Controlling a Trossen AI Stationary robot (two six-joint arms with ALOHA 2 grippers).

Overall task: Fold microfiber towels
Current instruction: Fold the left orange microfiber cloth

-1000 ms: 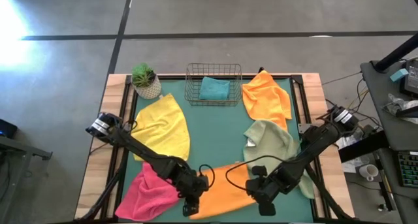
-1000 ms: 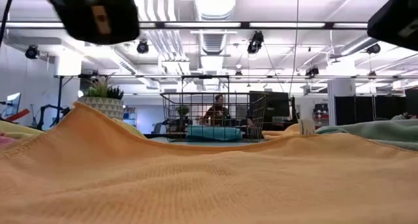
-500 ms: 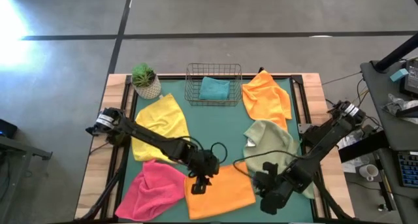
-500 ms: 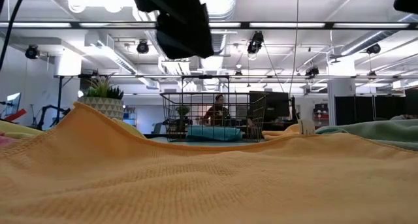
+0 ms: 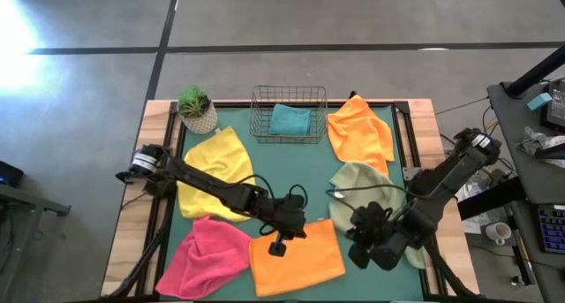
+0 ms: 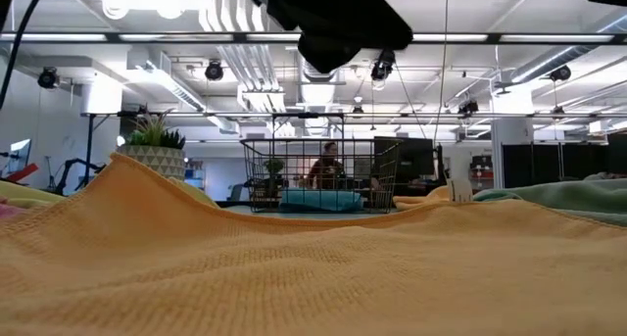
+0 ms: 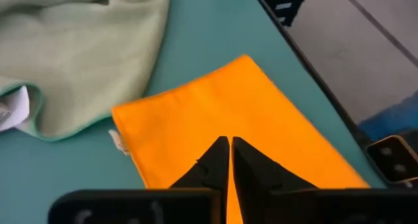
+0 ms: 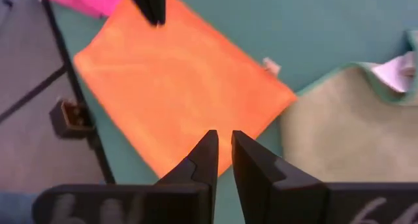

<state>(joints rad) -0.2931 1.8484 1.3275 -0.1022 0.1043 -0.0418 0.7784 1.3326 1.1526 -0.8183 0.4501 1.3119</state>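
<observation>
A folded orange towel (image 5: 296, 254) lies flat on the green mat near the table's front edge, also filling the low view (image 6: 313, 267). My left gripper (image 5: 277, 247) hangs shut above its far left part (image 7: 230, 140), clear of it. My right gripper (image 5: 360, 250) hovers off its right edge (image 8: 223, 134), fingers nearly together and nothing between them. A pink towel (image 5: 205, 254), a yellow towel (image 5: 219, 170), a sage green towel (image 5: 366, 193) and a second orange towel (image 5: 360, 131) lie loose on the mat. A teal towel (image 5: 290, 119) lies in the wire basket.
The wire basket (image 5: 289, 98) stands at the far middle, a small potted plant (image 5: 196, 109) at the far left corner. Bare mat (image 5: 287, 179) shows in the middle. A raised dark frame edges the table. A person sits far behind the basket (image 6: 325, 168).
My left gripper has gone from the orange towel's near left corner toward the far right, over the towel, rolling as it went. My right gripper has drawn off the towel toward the far side and up, turning too. The orange towel has stayed flat where it was.
</observation>
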